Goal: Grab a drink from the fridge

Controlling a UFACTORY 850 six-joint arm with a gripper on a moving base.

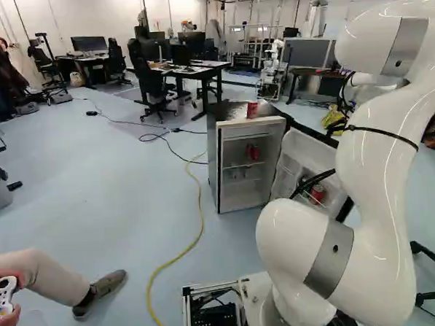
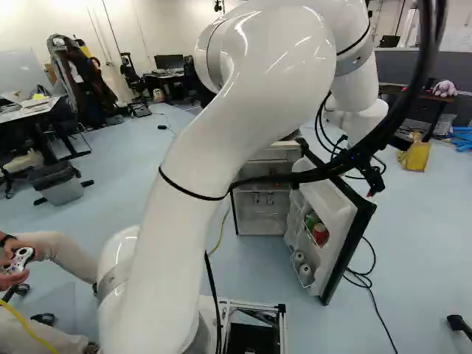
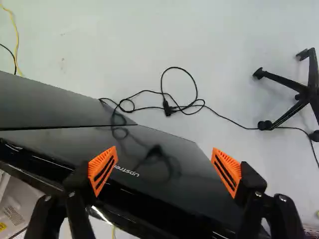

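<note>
Your gripper (image 2: 375, 184) stands open near the fridge (image 1: 241, 198) door (image 3: 169, 167), which bears white lettering (image 3: 125, 171); red cans (image 1: 254, 153) occupy the fridge shelf

Black fridge (image 1: 232, 196) upright, white-lined door (image 1: 301, 148) open toward 4 o'clock in left base view. Red can (image 1: 252, 110) upright on top, more cans (image 1: 253, 153) inside

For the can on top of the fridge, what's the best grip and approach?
Likely mid-body, the claw coming level from the front: the red can stands upright near the front edge on top of the fridge, its visible round side free.
</note>
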